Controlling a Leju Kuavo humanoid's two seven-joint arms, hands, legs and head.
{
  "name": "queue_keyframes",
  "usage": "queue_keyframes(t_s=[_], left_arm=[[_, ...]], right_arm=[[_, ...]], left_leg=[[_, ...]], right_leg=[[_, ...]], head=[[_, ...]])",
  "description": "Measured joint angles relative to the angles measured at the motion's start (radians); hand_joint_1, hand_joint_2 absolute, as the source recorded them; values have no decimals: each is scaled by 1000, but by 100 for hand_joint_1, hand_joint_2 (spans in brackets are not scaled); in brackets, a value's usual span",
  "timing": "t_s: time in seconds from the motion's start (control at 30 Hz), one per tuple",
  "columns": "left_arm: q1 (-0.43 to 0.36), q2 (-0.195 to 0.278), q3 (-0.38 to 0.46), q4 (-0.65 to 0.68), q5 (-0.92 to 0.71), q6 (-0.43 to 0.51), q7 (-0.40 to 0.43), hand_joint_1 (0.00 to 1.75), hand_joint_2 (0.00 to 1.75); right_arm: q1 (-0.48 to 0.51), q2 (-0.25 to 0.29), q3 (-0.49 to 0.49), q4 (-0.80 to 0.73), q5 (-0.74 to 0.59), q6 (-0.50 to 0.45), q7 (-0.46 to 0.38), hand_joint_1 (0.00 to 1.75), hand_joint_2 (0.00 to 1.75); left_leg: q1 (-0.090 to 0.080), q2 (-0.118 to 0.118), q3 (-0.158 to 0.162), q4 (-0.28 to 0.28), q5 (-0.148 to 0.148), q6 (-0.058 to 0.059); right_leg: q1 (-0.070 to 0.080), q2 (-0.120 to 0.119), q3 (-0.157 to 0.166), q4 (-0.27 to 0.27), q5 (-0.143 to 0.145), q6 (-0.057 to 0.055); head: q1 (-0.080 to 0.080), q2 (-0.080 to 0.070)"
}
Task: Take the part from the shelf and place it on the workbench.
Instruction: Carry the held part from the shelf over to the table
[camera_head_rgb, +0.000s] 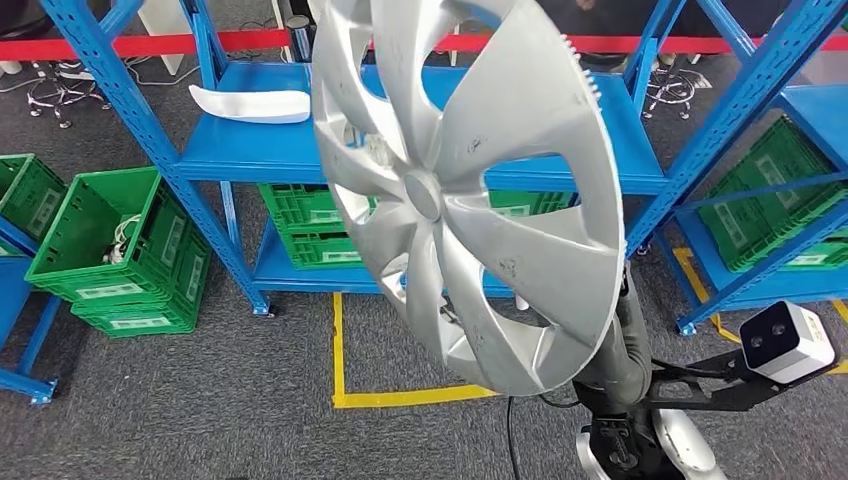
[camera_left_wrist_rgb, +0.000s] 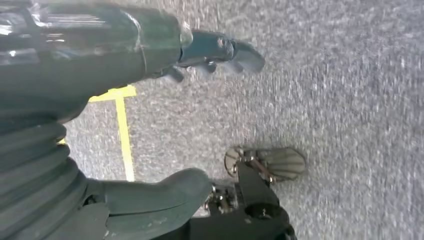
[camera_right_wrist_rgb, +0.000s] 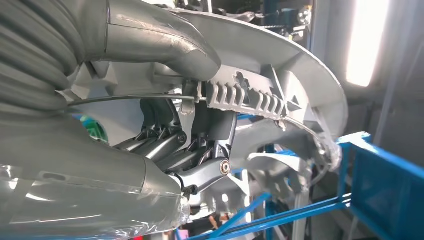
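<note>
Hubcap (camera_head_rgb: 470, 190), silver, is held up before the blue shelf (camera_head_rgb: 250, 150), tilted; the right robot hand (camera_right_wrist_rgb: 190, 145) grips its rim from behind, fingers curled around it. Left robot hand (camera_left_wrist_rgb: 150, 120) hangs over the floor, fingers apart, holding nothing. Crate (camera_head_rgb: 110, 250) labels are unreadable.

A large silver wheel cover (camera_head_rgb: 470, 190) is hanging in the air in front of the blue shelf (camera_head_rgb: 620, 180), tilted so that its outer face is turning toward the head view. It is round, with broad curved spokes sweeping out from a small hub cap at the middle, long openings between them, and a few dark scuffs on the paint. In the right wrist view its ribbed, pale grey back (camera_right_wrist_rgb: 260, 95) is showing, with a thin wire ring running around inside the rim.
</note>
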Motion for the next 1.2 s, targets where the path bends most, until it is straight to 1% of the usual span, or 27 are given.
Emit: queue_keyframes(t_s=[0.03,0.07,0.1,0.17,0.2,0.23,0.3,0.33,0.37,0.4,0.43,0.47,0.53,0.57,0.6,0.63,0.7,0.73,0.77,0.8,0.83,0.87,0.9,0.97,1.07,1.13,1.2], left_arm=[[1,1,0,0,2,1,-6,0,175],[2,2,0,0,4,1,-15,0,175],[4,2,0,0,6,1,-23,0,175],[3,2,0,0,8,1,-34,0,175],[3,2,0,0,9,1,-37,0,175],[3,1,0,0,9,1,-38,0,175],[3,1,0,-1,9,1,-40,0,175],[3,1,0,-1,10,1,-41,0,175],[2,0,-1,-3,10,1,-43,0,175],[0,0,-2,-6,10,1,-46,0,175],[-2,-1,-3,-9,10,1,-49,0,175],[-4,-2,-4,-11,10,1,-52,0,175],[-4,-4,-5,-13,10,1,-54,0,175],[-1,-5,-6,-13,11,0,-53,0,175],[1,-7,-6,-12,11,0,-51,0,175],[2,-9,-6,-12,12,0,-48,0,175],[2,-11,-6,-12,13,-1,-42,0,175],[2,-11,-6,-12,14,-1,-39,0,175],[3,-12,-7,-12,15,-1,-37,0,175],[4,-12,-7,-12,17,-1,-35,0,175],[4,-12,-7,-12,18,0,-35,0,175],[4,-13,-7,-12,19,0,-35,0,175],[4,-14,-7,-12,20,0,-35,0,175],[4,-18,-7,-12,21,1,-36,0,175],[5,-21,-7,-12,23,1,-37,0,175],[5,-22,-7,-12,25,1,-37,0,175],[5,-22,-7,-12,26,1,-37,0,175]], right_arm=[[0,1,1,0,1,1,-2,175,175],[0,2,2,0,2,1,-4,175,175],[1,3,3,1,2,2,-6,175,175],[3,7,5,1,1,3,-9,175,175],[4,8,5,2,0,3,-11,175,175],[5,9,6,3,0,3,-12,175,175],[6,10,6,4,0,3,-12,175,175],[6,10,6,5,0,4,-12,175,175],[6,11,6,5,0,4,-12,175,175],[6,12,5,5,0,4,-12,175,175],[6,13,5,5,1,5,-12,175,175],[6,15,5,5,1,6,-12,175,175],[8,15,5,5,3,6,-13,175,175],[9,15,5,5,4,6,-13,175,175],[10,14,5,5,6,6,-12,175,175],[11,14,5,5,7,5,-12,175,175],[12,14,5,5,8,2,-9,175,175],[13,14,5,5,8,0,-7,175,175],[15,14,5,5,9,0,-6,175,175],[17,14,5,5,9,-1,-5,175,175],[19,14,5,5,10,-1,-4,175,175],[20,14,5,4,11,-2,-3,175,175],[20,14,4,2,13,-3,-1,175,175],[19,14,4,-4,17,-7,3,175,175],[17,14,3,-12,23,-15,8,175,175],[17,13,4,-15,27,-19,11,175,175],[18,13,5,-15,29,-21,11,175,175]], left_leg=[[1,1,-6,-1,2,-5],[1,0,-14,7,-14,-11],[3,-3,-24,33,-51,-18],[14,-9,-49,139,-159,-33],[20,-10,-58,204,-196,-41],[24,-10,-61,256,-208,-47],[33,-9,-30,284,-167,-60],[38,-8,8,253,-140,-66],[43,-7,63,197,-130,-71],[45,-8,118,127,-140,-71],[46,-9,161,65,-162,-67],[45,-10,185,23,-181,-58],[42,-11,179,0,-187,-35],[42,-10,170,1,-177,-24],[43,-9,160,-1,-166,-15],[43,-9,149,-1,-155,-7],[39,-9,122,-1,-134,1],[37,-9,109,-1,-124,3],[35,-9,96,-1,-115,3],[32,-9,85,0,-105,3],[29,-8,75,0,-97,2],[27,-8,69,0,-90,1],[25,-8,64,0,-84,-1],[25,-6,58,0,-72,-10],[25,-1,48,4,-66,-27],[24,-5,21,60,-112,-35],[28,-10,-29,182,-183,-43]], right_leg=[[-1,-2,-7,-8,12,0],[-4,-4,-16,-16,26,-4],[-8,-6,-28,-22,41,-6],[-12,-7,-60,-20,67,-8],[-13,-8,-78,-15,78,-5],[-14,-9,-98,-7,88,-2],[-20,-11,-142,13,106,6],[-23,-11,-165,27,113,12],[-25,-11,-187,42,118,18],[-26,-12,-205,59,122,24],[-26,-12,-220,73,127,31],[-27,-13,-230,82,135,38],[-30,-12,-243,87,150,52],[-32,-10,-249,92,140,58],[-34,-8,-257,114,110,64],[-36,-6,-267,152,64,69],[-37,-4,-288,267,-25,77],[-36,-4,-293,318,-38,77],[-36,-4,-288,348,-27,75],[-36,-3,-270,347,1,71],[-34,-3,-236,312,33,64],[-32,-2,-187,248,53,54],[-29,-1,-133,170,56,43],[-21,-2,-63,59,38,27],[-20,-5,-50,8,38,17],[-25,-9,-50,-14,51,10],[-24,-14,-61,-11,58,6]], head=[[2,0],[2,0],[-3,0],[-19,0],[-24,0],[-28,0],[-33,0],[-35,0],[-38,0],[-40,0],[-41,0],[-42,0],[-40,0],[-38,0],[-36,0],[-32,0],[-21,0],[-15,0],[-11,0],[-6,0],[-2,0],[0,0],[2,0],[2,0],[6,0],[-4,0],[-23,0]])
